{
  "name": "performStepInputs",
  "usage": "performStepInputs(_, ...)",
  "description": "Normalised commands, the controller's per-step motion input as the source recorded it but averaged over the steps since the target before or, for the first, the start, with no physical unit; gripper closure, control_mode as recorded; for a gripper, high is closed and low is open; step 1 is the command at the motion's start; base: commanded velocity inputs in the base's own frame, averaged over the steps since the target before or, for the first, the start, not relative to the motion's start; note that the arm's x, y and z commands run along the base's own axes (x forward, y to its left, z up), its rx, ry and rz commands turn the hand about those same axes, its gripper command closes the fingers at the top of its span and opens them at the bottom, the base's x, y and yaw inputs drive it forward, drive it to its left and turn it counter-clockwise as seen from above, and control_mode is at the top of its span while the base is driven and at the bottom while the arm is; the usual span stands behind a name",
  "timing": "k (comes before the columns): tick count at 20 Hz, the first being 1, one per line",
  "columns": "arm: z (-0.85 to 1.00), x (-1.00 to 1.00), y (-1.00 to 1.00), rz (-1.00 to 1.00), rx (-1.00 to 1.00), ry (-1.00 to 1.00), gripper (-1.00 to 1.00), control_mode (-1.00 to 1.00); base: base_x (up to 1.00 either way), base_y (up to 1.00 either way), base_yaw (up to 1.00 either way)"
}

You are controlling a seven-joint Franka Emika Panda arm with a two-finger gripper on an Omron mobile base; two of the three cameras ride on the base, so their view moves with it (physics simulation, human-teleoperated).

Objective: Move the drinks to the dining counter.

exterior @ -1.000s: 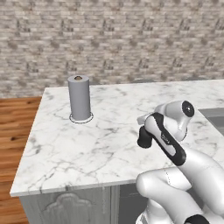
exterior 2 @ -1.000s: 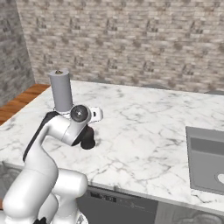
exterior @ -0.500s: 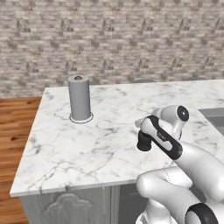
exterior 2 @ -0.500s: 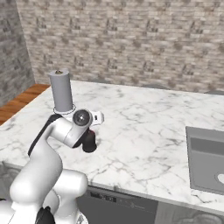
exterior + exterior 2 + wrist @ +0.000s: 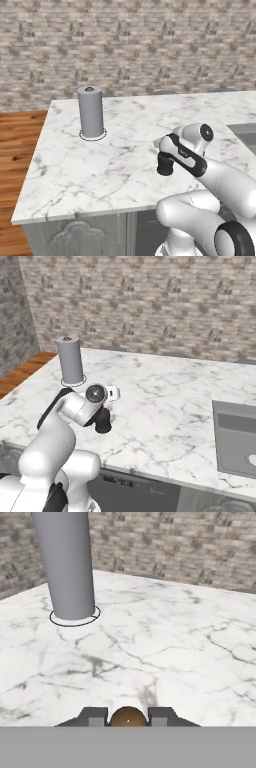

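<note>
A squat black bottle (image 5: 165, 167), one of the drinks, stands upright at or just above the white marble dining counter (image 5: 100, 170), near its front edge. My gripper (image 5: 164, 159) is shut on the bottle's neck from above. From the right base view the black bottle (image 5: 103, 425) hangs under the hand, and the gripper (image 5: 102, 415) sits right over it. In the hand view the bottle's brown round top (image 5: 128, 718) shows between the two fingertips (image 5: 95, 716). The other drink is out of view.
A grey paper-towel roll (image 5: 90, 111) stands upright on the counter behind and left of the hand. An inset steel sink (image 5: 235, 438) lies at the counter's right end. A brick wall runs behind. Wooden floor (image 5: 15, 150) lies beyond the left edge.
The hand has come down a little toward the counter with the black bottle still in its grip. The paper-towel roll has not moved.
</note>
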Motion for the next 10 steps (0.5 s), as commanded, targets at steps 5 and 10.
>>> performStepInputs(5, -0.2, 0.0, 0.0, 0.0, 0.0, 0.0, 1.0, -1.0, 0.0, 0.0, 0.0)
performStepInputs(10, -0.19, 0.0, 0.0, 0.0, 0.0, 0.0, 1.0, -1.0, 0.0, 0.0, 0.0)
